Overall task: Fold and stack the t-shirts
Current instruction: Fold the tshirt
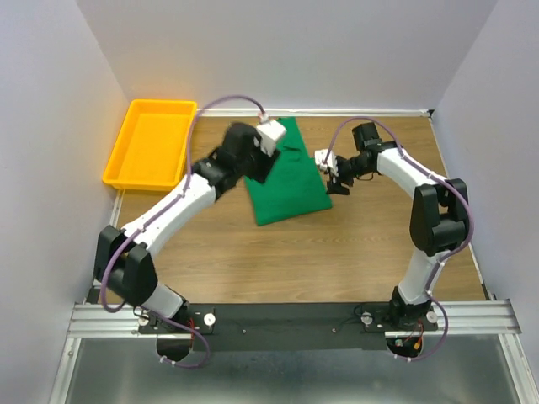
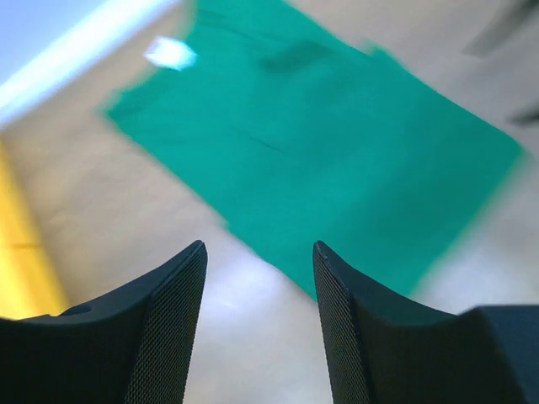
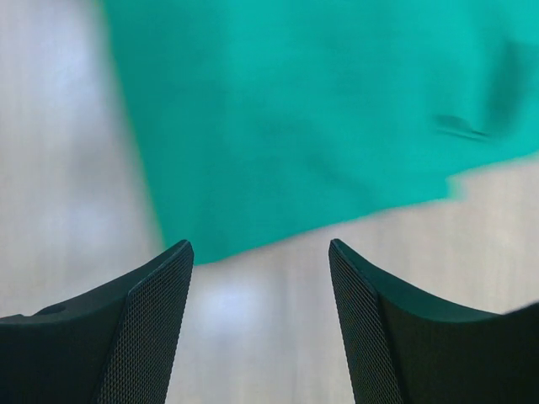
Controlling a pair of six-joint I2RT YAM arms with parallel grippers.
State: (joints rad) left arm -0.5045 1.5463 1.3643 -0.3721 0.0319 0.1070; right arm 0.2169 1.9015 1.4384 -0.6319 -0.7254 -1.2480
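A green t-shirt lies folded into a long rectangle on the wooden table, running from the back wall toward the middle. In the left wrist view the t-shirt fills the upper part, its white neck label at the top left. My left gripper hangs open above the table at the shirt's left edge, nothing between its fingers. My right gripper is open too, over bare wood just off the t-shirt on its right side. From above, the left gripper and right gripper flank the shirt.
A yellow plastic tray sits at the back left corner against the wall, with nothing in it. Pale walls close in the table on three sides. Bare wood stretches between the shirt and the arm bases.
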